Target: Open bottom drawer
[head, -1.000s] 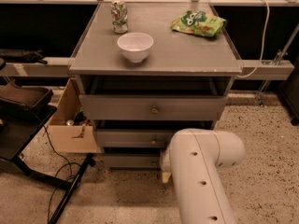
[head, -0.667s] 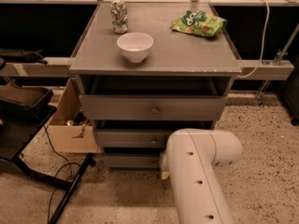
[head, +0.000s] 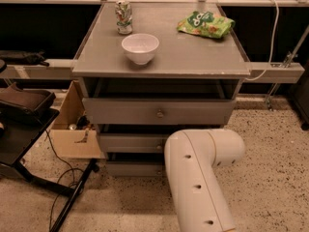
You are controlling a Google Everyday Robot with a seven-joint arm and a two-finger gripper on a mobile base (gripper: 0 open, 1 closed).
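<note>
The bottom drawer (head: 135, 168) is the lowest grey front of the cabinet, close to the floor. Only its left part shows, and its knob is visible just left of my white arm (head: 198, 178). A dark gap runs above its front. My gripper is hidden behind the arm's elbow, low in front of the cabinet near the bottom drawer. The middle drawer (head: 128, 142) and the top drawer (head: 193, 111) sit above it, and the top one's knob (head: 160, 113) is visible.
On the cabinet top (head: 193, 52) stand a white bowl (head: 140, 47), a can (head: 124, 17) and a green snack bag (head: 205, 24). A cardboard box (head: 72, 139) and a black chair (head: 24, 110) stand to the left. A black stand leg and cables (head: 72, 202) lie on the floor.
My arm has shifted slightly to the left in front of the lower drawers. The cabinet and the things on it have not moved.
</note>
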